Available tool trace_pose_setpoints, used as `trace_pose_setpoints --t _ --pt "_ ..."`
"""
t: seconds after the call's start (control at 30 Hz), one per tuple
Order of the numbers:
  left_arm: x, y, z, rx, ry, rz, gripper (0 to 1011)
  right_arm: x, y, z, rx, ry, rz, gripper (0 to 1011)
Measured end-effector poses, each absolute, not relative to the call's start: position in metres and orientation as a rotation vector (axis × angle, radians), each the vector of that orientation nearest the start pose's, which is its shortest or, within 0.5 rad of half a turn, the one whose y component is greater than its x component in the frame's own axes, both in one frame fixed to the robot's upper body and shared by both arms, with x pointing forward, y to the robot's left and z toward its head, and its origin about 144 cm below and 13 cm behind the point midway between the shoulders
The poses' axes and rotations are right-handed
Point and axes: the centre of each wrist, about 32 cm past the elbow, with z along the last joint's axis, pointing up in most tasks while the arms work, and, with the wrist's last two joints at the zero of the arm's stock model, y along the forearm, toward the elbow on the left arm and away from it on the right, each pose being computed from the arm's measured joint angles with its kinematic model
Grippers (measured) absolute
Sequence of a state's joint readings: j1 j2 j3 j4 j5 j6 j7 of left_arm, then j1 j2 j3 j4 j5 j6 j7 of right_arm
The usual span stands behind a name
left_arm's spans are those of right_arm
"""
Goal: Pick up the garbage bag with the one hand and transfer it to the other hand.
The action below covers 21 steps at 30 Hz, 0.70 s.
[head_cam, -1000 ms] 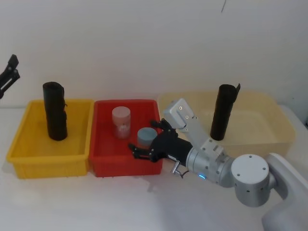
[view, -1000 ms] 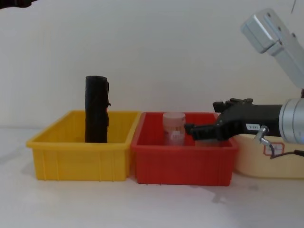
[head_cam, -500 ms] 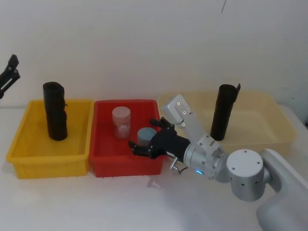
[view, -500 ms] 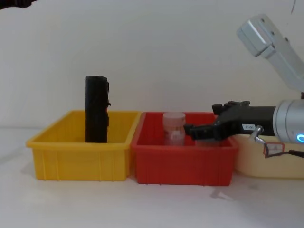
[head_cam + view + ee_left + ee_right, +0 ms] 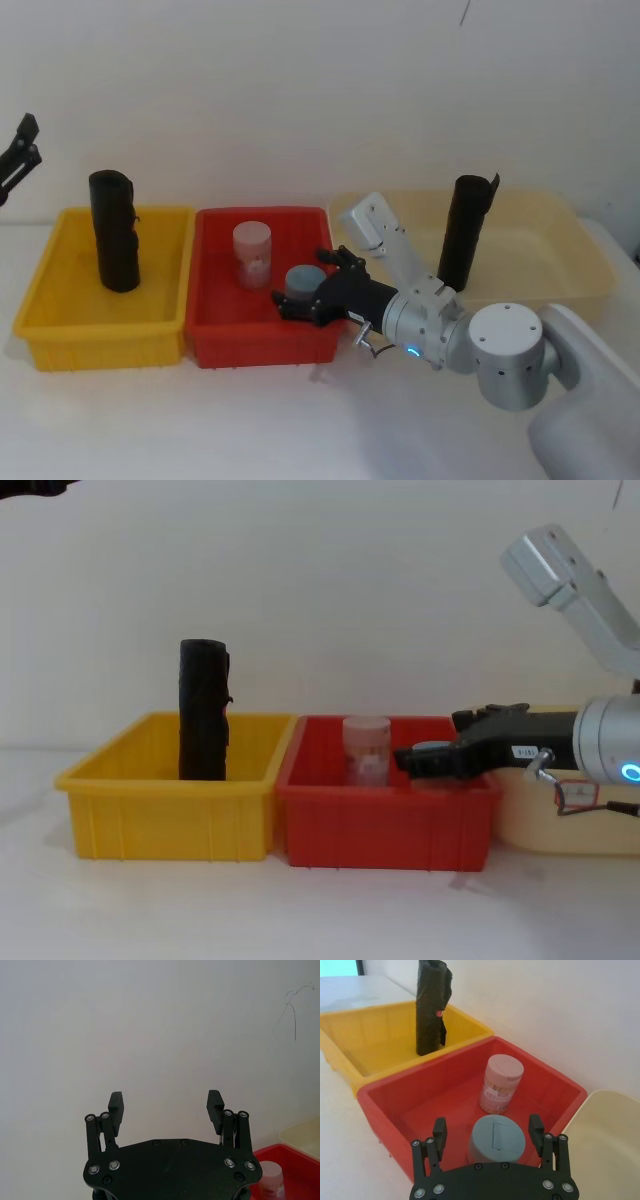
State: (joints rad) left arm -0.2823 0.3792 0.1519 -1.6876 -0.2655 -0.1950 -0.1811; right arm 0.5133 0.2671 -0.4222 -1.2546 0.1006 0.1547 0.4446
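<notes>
White table, garbage bag (image 5: 465, 232) in beige bin, right end effector (image 5: 297, 304) open, well apart over red bin.

The tall black garbage-bag roll (image 5: 465, 232) looks like smooth matt plastic film. The yellow bin (image 5: 60, 300), the red bin (image 5: 215, 345) and the cream tub (image 5: 590, 265) beside it are smooth moulded plastic with a slight sheen. The right tool (image 5: 487, 1132) is matt black, its arm (image 5: 505, 350) satin silver metal. The white counter (image 5: 200, 420) looks matt.
</notes>
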Motion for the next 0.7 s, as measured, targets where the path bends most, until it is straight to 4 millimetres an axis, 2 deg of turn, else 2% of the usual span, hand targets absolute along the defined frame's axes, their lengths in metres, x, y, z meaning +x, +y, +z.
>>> trace_pose_setpoints --t 0.7 --pt "0.5140 0.2780 1.2820 -0.273 -0.515 1.175 1000 0.5866 -0.2148 1.2114 -0.335 -0.134 -0.877 999"
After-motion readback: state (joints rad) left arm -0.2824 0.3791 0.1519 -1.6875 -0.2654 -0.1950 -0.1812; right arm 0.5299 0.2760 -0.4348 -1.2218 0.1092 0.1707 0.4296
